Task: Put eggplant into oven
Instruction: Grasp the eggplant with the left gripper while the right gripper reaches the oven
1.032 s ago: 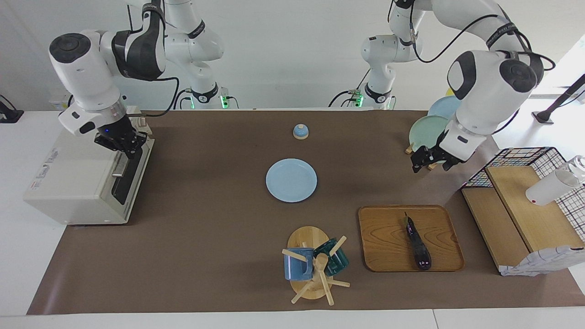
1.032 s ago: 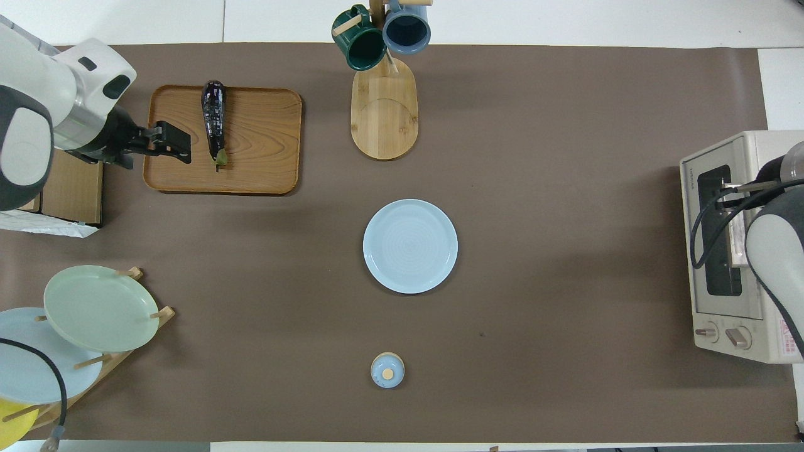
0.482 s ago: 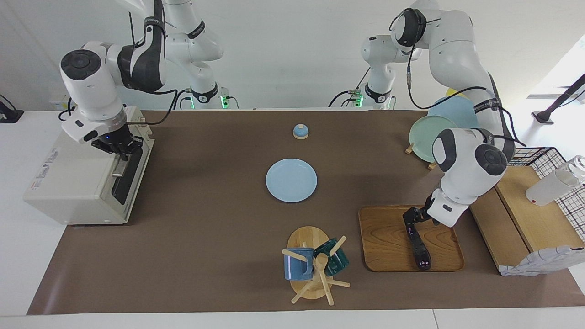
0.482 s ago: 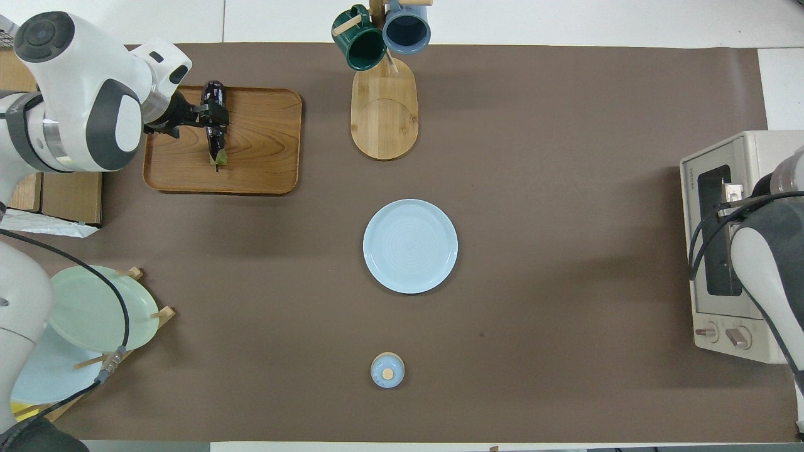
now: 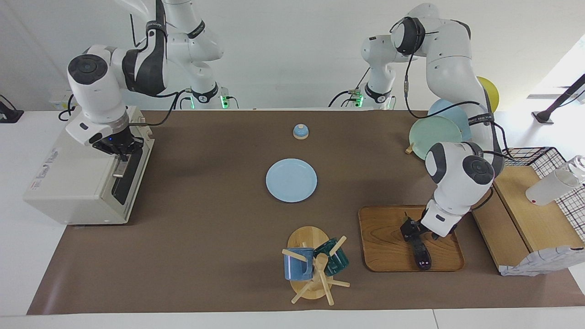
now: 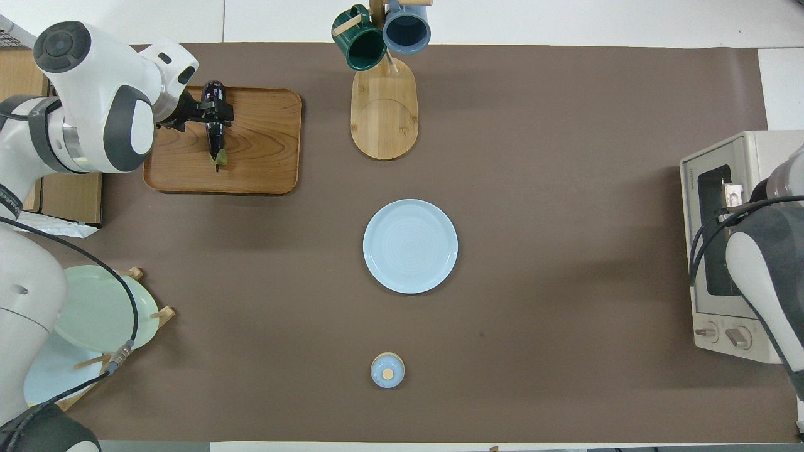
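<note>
The dark purple eggplant (image 5: 422, 256) lies on a wooden tray (image 5: 383, 240) at the left arm's end of the table; it also shows in the overhead view (image 6: 217, 141). My left gripper (image 5: 410, 230) is low over the eggplant's middle, open, with a finger on either side of it (image 6: 214, 117). The cream-white oven (image 5: 73, 183) stands at the right arm's end with its dark glass door shut. My right gripper (image 5: 119, 154) is at the oven door's metal bar handle (image 5: 119, 170). In the overhead view the right arm covers that gripper.
A light blue plate (image 5: 291, 180) lies mid-table, with a small blue bell (image 5: 300, 131) nearer to the robots. A mug tree (image 5: 315, 267) with two mugs stands beside the tray. A plate rack (image 5: 434, 131) and a wooden shelf with a wire basket (image 5: 525, 214) stand at the left arm's end.
My left gripper has moved in from above the tray's edge and come down around the eggplant. My right gripper has shifted slightly at the oven handle. The eggplant has not moved.
</note>
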### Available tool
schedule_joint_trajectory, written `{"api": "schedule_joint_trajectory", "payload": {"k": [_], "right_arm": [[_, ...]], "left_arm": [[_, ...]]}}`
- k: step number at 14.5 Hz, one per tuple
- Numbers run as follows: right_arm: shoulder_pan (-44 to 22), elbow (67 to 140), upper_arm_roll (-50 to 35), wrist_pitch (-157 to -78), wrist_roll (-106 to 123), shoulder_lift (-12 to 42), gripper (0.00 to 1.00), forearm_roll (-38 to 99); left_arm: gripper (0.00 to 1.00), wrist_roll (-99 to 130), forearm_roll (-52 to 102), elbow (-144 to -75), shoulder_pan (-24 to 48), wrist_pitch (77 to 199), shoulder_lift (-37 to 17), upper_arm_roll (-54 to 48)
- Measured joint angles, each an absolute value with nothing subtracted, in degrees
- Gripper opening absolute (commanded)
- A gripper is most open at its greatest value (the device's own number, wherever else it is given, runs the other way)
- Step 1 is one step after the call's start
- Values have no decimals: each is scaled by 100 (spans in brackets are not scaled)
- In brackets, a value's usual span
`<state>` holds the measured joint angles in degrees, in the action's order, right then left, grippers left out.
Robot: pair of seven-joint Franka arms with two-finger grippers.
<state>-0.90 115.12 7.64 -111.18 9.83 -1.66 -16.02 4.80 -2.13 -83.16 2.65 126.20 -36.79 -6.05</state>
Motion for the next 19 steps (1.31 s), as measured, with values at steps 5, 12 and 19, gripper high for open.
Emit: {"api": "schedule_joint_trajectory", "payload": {"k": [5, 12, 19], "right_arm": [[-140, 11798, 693, -11436, 982, -327, 0, -1439], [-415, 12422, 571, -12289, 913, -307, 0, -665], [-704, 13092, 527, -13710, 476, 183, 0, -542]], "left_arm": [[87, 371, -261, -8440, 267, 12753, -3679, -610], [62, 268, -272, -8662, 270, 13003, -3679, -619], [0, 256, -280, -8608, 270, 12828, -3634, -626]]}}
